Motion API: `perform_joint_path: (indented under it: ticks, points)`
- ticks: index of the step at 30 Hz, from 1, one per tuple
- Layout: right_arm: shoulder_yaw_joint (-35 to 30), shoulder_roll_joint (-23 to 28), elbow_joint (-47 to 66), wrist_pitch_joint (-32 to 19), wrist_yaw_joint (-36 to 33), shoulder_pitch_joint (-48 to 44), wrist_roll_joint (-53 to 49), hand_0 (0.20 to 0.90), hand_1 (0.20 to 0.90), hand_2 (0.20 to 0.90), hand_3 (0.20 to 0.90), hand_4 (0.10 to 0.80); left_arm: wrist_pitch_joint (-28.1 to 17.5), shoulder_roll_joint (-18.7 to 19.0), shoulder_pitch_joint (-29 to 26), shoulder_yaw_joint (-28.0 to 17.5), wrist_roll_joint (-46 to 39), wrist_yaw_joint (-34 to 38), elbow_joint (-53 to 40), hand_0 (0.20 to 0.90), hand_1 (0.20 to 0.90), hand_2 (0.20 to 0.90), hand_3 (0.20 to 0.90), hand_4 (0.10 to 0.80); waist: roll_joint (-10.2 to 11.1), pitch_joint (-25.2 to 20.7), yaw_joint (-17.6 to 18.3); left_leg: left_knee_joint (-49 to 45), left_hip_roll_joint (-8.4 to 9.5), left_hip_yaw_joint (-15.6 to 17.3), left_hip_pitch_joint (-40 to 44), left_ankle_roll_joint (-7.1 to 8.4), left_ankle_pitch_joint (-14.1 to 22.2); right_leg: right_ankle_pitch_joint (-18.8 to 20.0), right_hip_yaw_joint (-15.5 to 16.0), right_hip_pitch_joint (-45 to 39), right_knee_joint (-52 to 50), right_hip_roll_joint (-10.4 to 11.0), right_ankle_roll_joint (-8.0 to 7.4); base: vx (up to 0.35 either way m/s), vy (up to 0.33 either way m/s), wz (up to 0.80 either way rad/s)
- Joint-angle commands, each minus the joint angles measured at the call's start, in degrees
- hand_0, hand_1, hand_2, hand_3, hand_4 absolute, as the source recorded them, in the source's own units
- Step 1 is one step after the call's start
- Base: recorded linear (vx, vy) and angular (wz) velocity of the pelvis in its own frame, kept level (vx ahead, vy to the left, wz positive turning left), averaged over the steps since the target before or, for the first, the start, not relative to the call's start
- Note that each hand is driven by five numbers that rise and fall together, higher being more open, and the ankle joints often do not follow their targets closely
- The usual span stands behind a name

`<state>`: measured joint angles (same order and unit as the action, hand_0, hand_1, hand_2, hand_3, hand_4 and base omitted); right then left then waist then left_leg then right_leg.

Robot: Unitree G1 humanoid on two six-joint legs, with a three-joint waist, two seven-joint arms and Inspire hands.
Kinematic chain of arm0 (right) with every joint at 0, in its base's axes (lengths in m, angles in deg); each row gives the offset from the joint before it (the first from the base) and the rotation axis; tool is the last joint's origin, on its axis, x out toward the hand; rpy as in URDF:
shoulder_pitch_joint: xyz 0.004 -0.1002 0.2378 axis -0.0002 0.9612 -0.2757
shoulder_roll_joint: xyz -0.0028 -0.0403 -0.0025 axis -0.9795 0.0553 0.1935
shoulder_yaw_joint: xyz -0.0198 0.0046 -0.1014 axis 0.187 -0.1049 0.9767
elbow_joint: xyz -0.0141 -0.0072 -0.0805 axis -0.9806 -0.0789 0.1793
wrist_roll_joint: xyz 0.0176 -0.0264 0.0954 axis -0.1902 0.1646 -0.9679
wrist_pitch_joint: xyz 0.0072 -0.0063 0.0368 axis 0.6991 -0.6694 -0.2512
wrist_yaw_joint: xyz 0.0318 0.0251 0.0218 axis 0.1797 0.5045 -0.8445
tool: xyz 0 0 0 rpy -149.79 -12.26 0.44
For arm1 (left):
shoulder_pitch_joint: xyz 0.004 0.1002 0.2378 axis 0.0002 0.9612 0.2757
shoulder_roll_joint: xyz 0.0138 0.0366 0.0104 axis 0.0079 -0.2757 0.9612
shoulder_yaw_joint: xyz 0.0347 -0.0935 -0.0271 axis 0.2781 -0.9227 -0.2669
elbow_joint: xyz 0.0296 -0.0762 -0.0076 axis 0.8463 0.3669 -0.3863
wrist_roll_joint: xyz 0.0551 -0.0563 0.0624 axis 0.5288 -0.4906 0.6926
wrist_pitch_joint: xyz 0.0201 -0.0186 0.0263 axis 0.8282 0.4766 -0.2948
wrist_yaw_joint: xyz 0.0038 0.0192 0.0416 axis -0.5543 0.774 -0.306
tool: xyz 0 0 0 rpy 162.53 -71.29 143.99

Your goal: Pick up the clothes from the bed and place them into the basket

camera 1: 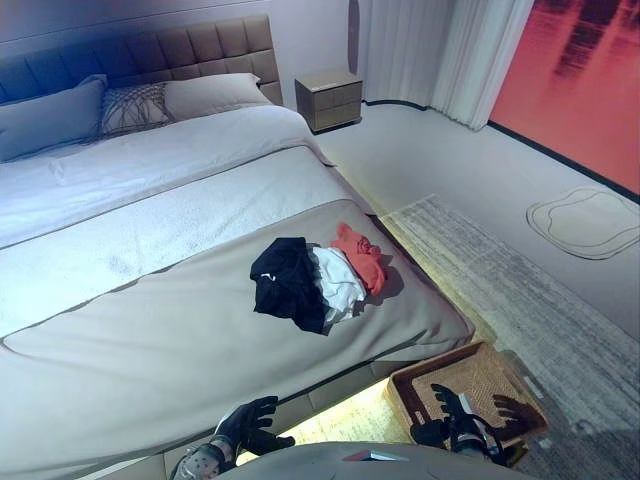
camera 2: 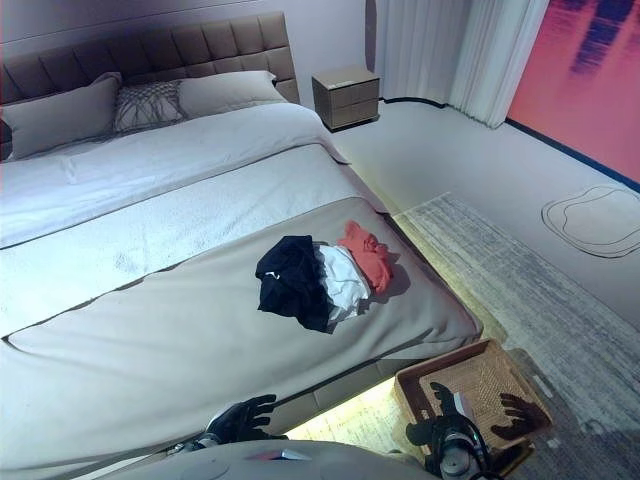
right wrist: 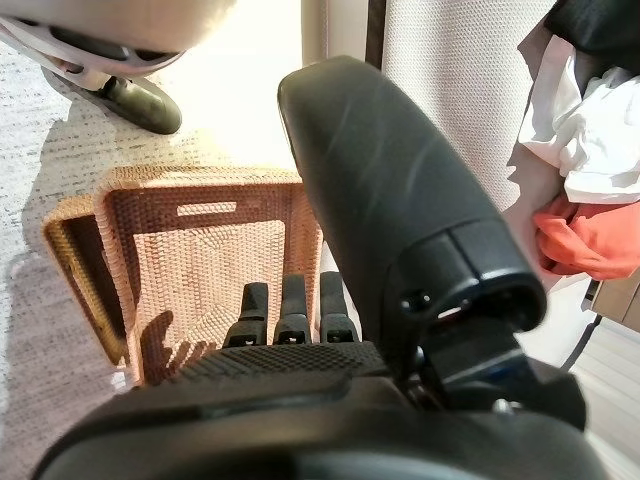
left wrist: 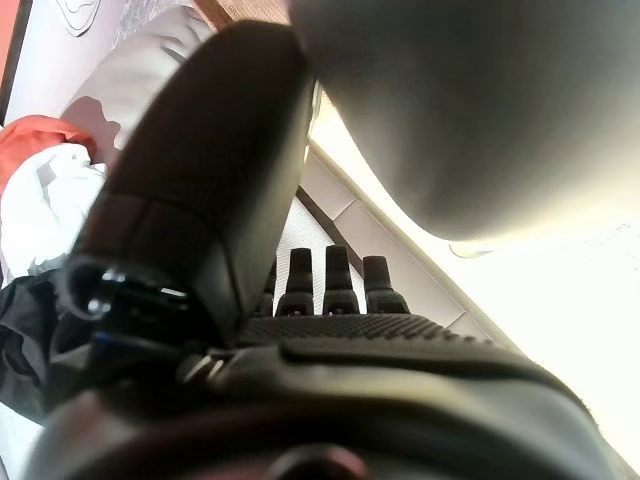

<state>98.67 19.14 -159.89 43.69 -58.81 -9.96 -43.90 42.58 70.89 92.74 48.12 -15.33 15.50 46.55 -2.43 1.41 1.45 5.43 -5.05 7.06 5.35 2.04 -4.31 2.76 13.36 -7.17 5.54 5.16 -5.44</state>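
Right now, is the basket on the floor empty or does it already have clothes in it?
Empty. The basket shows only bare woven bottom, and the black, white and orange clothes lie piled on the bed.

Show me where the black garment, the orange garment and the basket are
black garment (camera 1: 288, 282), left eye view, middle of the dark heap on the bed.
orange garment (camera 1: 362, 258), left eye view, its crumpled centre.
basket (camera 1: 437, 366), left eye view, woven rim nearest the bed.

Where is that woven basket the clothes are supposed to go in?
The brown woven basket sits on the floor by the bed's foot corner, on the robot's right, just beyond its right hand in the head views.
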Motion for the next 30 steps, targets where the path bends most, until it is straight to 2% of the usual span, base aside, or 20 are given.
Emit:
perform_joint_path:
  ticks: [1,4,10,18,24,28,30]
  points:
    - [0.1,-0.4,0.8,-3.8,-2.6,-7.9,-1.7,0.900,0.900,0.900,0.900,0.800,-1.3,0.1,-6.4,-1.6,0.9,0.3,0.3,0.900,0.900,0.900,0.900,0.800,2.1,3.1,-0.8,-0.4,3.12,-0.5,4.1,-1.83,8.9,-4.5,-2.7,-1.2,-1.4,0.0,-0.01,0.000,0.000,0.00]
    - [-0.1,0.0,2.1,-4.1,-1.7,-8.9,-4.2,0.900,0.900,0.900,0.900,0.800,-0.6,0.3,-6.6,-1.1,0.7,0.5,-0.3,0.900,0.900,0.900,0.900,0.800,2.2,3.3,-1.0,-0.4,3.13,-0.7,4.2,-1.87,8.8,-4.5,-2.7,-1.2,-1.5,-0.1,0.04,0.000,0.000,0.00]
    - [2.1,2.9,8.8,-5.1,-2.1,-11.6,-1.9,0.900,0.900,0.900,0.900,0.800,0.7,1.8,-6.5,-0.2,-0.1,0.2,-2.2,0.900,0.900,0.900,0.900,0.800,2.7,3.6,-1.9,-0.4,3.00,-0.9,4.2,-1.91,8.8,-4.5,-2.4,-1.5,-1.4,-0.2,0.22,0.012,-0.017,0.01]
    - [2.3,7.7,18.0,-1.7,-4.1,-17.7,-2.4,0.900,0.900,0.900,0.900,0.800,0.5,3.4,-6.2,0.3,-2.7,-0.3,-4.8,0.900,0.900,0.900,0.900,0.800,3.6,4.2,-3.5,-0.4,2.53,-1.3,3.8,-1.82,8.6,-5.0,-2.1,-1.2,-1.9,-0.5,0.72,0.034,-0.038,0.05]
    - [1.8,12.6,23.9,3.3,-3.7,-24.9,-4.2,0.900,0.900,0.900,0.900,0.800,-0.3,4.7,-5.9,0.4,-5.4,-1.7,-9.0,0.900,0.900,0.900,0.900,0.800,3.9,5.3,-5.1,-0.4,2.25,-2.2,3.0,-1.46,8.2,-5.2,-1.3,-0.9,-2.1,-0.6,1.19,0.062,-0.035,0.08]
    - [2.0,16.4,26.7,7.6,-1.1,-33.7,-11.2,0.900,0.900,0.900,0.900,0.800,-0.1,6.7,-7.2,1.6,-8.8,-3.2,-15.3,0.900,0.900,0.900,0.900,0.800,3.7,7.4,-6.4,-2.4,1.95,-3.2,-0.5,-1.11,7.9,-6.1,-0.7,2.1,-4.8,-0.4,2.07,-0.005,-0.026,0.18]
    - [2.4,19.8,24.6,9.1,0.4,-42.9,-15.4,0.900,0.900,0.900,0.900,0.800,-0.8,8.3,-10.7,3.8,-12.7,-3.6,-20.1,0.900,0.900,0.900,0.900,0.800,2.9,11.4,-7.0,-8.2,2.30,-4.6,-7.2,-0.84,8.0,-7.2,-0.1,7.8,-9.7,0.2,3.20,-0.250,0.021,0.20]
